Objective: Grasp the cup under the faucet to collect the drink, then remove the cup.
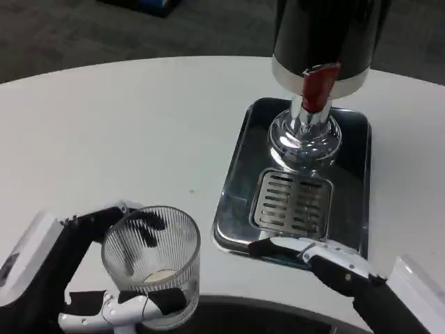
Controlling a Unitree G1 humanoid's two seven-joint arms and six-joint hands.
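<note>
A clear ribbed glass cup [153,268] is held up above the near left of the white table, with my left hand [90,278] wrapped around it, fingers behind it and thumb across its front base. The black drink dispenser [327,35] with its red tap lever [318,87] and chrome faucet [304,136] stands on a shiny steel drip tray [240,174] at the right. The tray's slotted grate [292,202] lies under the faucet. My right hand [323,261] hovers at the tray's near edge, fingers pointing left, holding nothing.
The white round table [125,132] stretches to the left and back of the tray. Its front edge runs just below the cup. Dark carpet [83,28] lies beyond the table's far rim.
</note>
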